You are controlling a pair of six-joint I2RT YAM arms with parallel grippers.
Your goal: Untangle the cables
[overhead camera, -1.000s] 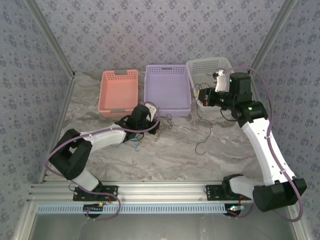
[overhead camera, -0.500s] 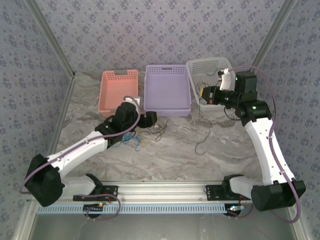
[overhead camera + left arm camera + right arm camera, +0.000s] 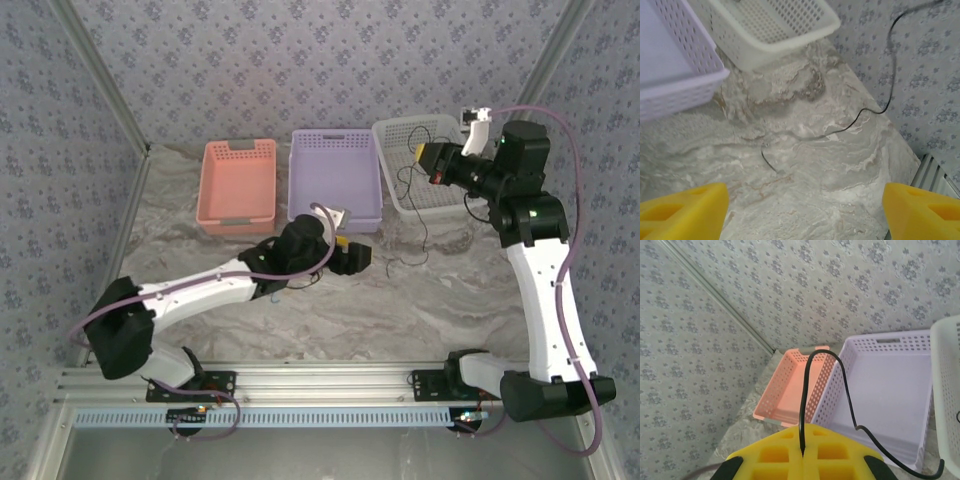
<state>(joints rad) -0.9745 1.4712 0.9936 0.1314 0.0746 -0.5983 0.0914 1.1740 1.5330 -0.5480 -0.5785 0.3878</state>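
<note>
My right gripper hovers over the white basket, shut on a thin black cable. That cable hangs down from it and trails onto the marble table in front of the basket. In the right wrist view the cable rises from between the closed yellow fingers, loops over and drops away to the right. My left gripper is well above the table centre, open and holding nothing. Its yellow fingertips stand far apart, and the black cable's loose end lies on the table ahead. The other cables are mostly hidden under the left arm.
Three baskets line the back: pink, purple and white. The purple basket's corner and the white basket sit just beyond my left gripper. Patterned walls close in on both sides.
The left gripper opened and swung right, from the tangle by the pink basket to the table centre. The right gripper rose up and back to the right, drawing the black cable with it.
</note>
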